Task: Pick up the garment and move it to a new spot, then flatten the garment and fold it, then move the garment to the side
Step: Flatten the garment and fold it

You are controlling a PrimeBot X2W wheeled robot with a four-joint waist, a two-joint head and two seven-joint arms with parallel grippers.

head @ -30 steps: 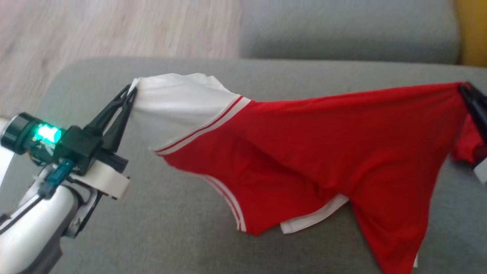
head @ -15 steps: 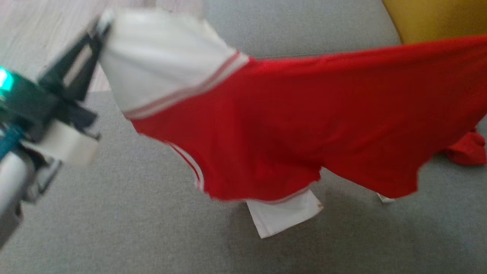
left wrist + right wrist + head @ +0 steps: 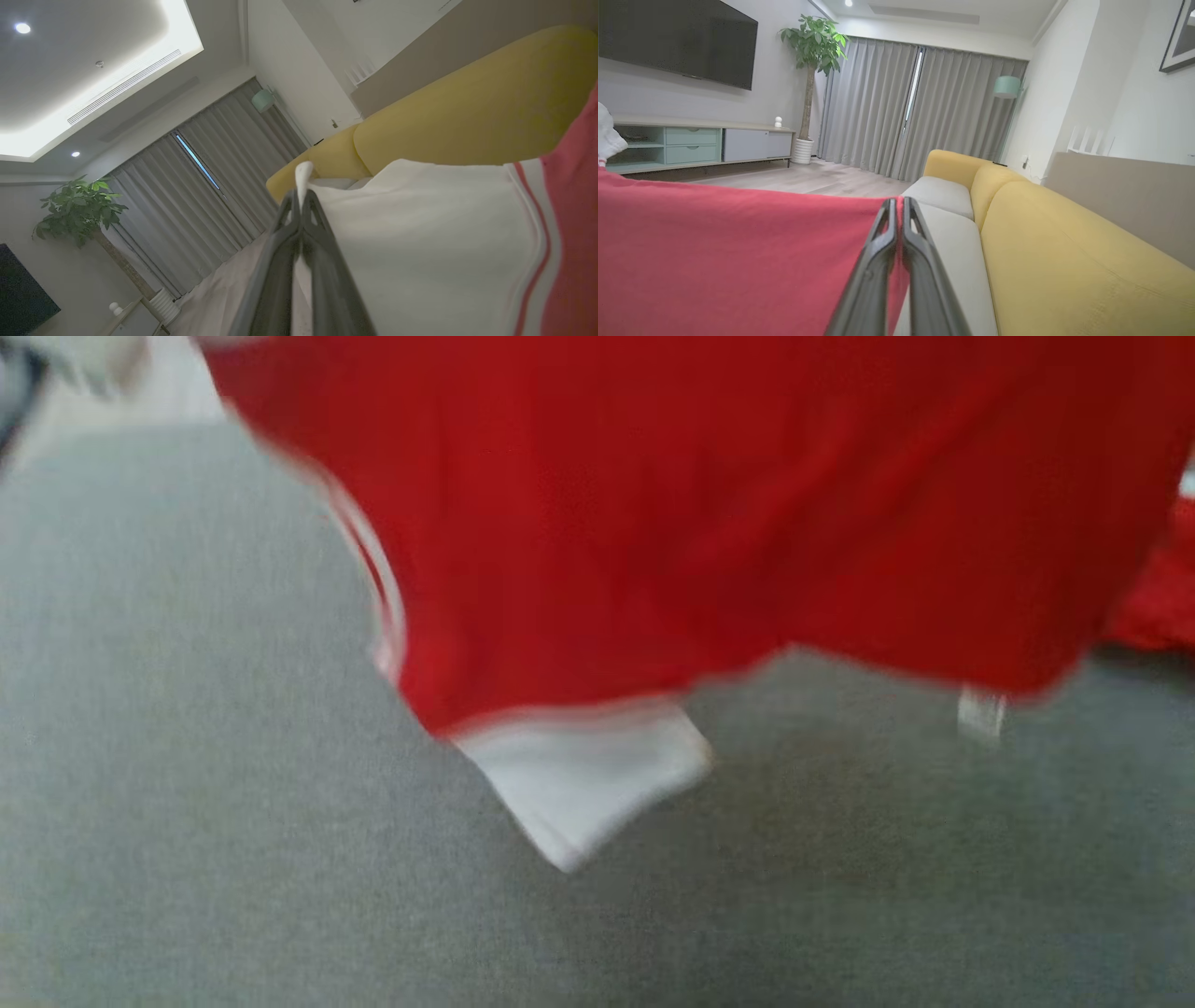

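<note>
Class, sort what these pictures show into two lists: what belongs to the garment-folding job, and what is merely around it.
Belongs to the job: garment, red and white; left gripper, shut on its white end; right gripper, shut on its red edge; grey cushion below it.
Merely around: yellow backrest; potted plant; television; curtains.

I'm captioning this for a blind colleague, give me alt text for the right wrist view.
The right gripper, jaws shut, pinches the top edge of a red garment that spreads to the left. A yellow sofa with grey seat cushions runs along the right, with grey curtains, a potted plant and a wall-mounted television beyond.
</note>
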